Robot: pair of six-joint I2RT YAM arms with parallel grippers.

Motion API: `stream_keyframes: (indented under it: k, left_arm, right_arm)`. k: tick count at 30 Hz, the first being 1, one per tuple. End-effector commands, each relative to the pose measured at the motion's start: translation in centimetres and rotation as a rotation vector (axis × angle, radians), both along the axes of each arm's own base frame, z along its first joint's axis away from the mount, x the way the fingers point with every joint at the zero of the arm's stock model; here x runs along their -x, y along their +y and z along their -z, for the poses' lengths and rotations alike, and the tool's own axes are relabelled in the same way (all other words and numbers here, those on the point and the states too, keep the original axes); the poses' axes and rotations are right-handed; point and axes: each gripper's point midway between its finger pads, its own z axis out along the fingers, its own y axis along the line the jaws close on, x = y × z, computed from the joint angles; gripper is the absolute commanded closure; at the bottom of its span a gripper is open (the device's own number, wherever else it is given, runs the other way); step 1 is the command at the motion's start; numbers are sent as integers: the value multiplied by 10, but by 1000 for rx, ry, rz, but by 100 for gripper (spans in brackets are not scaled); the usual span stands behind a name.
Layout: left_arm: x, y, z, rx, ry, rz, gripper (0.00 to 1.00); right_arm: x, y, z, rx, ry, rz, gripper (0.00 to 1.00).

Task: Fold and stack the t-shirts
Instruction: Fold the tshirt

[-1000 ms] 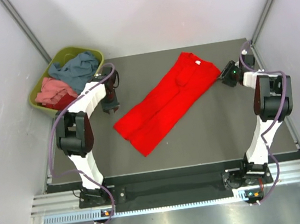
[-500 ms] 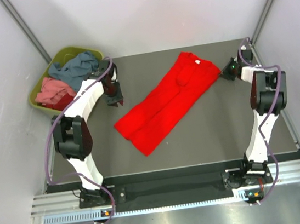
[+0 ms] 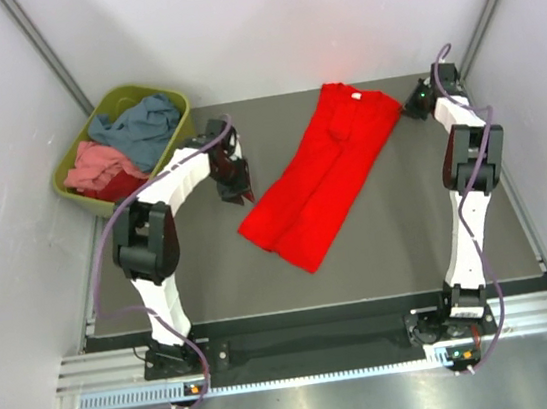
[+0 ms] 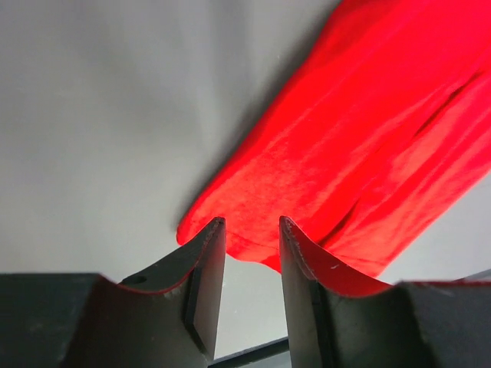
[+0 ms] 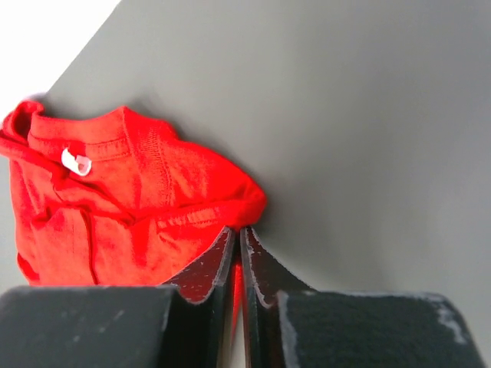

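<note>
Red cloth t-shirt (image 3: pixel 323 183), long creased strip

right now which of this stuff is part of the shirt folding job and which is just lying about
Part of the job: red t-shirt spread flat; right gripper pinched on the red t-shirt's neck-end corner; left gripper open at its hem.

Just lying about: blue-grey shirt, pink shirt and dark red shirt in a heap; olive-green tub holding the heap; table.
</note>
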Motion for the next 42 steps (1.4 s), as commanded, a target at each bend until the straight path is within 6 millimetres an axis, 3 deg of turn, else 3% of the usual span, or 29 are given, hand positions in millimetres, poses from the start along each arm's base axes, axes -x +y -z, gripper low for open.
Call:
stream_keyframes:
  k: [1,4,6,7,8,9,10,11,12,15,16,17,18,21,22,23,24,25,26,27,28,29,34,38,42]
  left_arm:
    - [4,-6,21,1,30,37,60]
    - [6,-2,36,-26,55,55,59]
    - [10,0,45,-39,78,60,59]
    - [10,2,48,-50,79,61,59]
    - [15,5,55,-61,92,61,59]
    - [17,7,58,-74,97,60,59]
    - [19,9,61,-84,102,61,59]
    - [20,10,63,-86,104,62,59]
    - [24,10,67,-87,116,64,59]
    - [31,9,72,-94,128,69,60]
    - [33,7,74,-96,134,69,62]
    - [34,6,75,-92,143,63,69]
    - [36,5,78,-85,156,61,74]
    - [44,4,84,-78,171,38,93]
    - [47,4,86,-77,179,28,98]
    - [54,6,89,-85,190,24,100]
    - [54,5,87,-85,174,24,100]
    - [57,5,87,-85,175,21,100]
    - [63,6,86,-86,175,21,100]
    - [67,4,85,-86,176,26,100]
    - [70,5,86,-95,179,18,100]
    - [77,7,86,-101,184,17,100]
    - [102,0,82,-88,167,7,100]
    - [118,1,75,-93,148,12,100]
    - [120,3,73,-91,134,9,100]
  right_arm:
    - [-10,-23,-13,25,-24,34,93]
    - [-9,-24,-23,12,-32,28,84]
    - [-2,-22,-26,10,-19,18,73]
    - [2,-20,-45,15,-37,14,70]
    - [14,-18,-34,9,-2,13,65]
    - [21,-16,-39,8,1,11,63]
    - [27,-15,-45,10,-6,13,60]
    - [34,-14,-70,15,-37,17,58]
    - [52,-10,-55,3,12,19,54]
    - [93,3,-62,-20,56,33,49]
    - [108,10,-78,-20,57,35,49]
    - [120,18,-78,-38,76,41,49]
    - [147,28,-55,-55,147,40,50]
    - [200,64,-45,-74,231,7,50]
    - [216,82,-52,-67,239,-23,50]
    - [241,93,-34,-73,299,-36,50]
    - [254,102,-31,-72,320,-47,51]
    - [269,127,-37,-60,314,-101,51]
    - [291,139,-23,-62,360,-125,52]
    - [304,151,-20,-59,372,-150,52]
    - [318,176,-24,-57,358,-212,52]
    - [336,184,-15,-56,390,-233,52]
    - [392,248,-16,-32,378,-364,52]
    - [422,277,-14,-28,392,-382,52]
    - [441,297,-8,-23,395,-388,53]
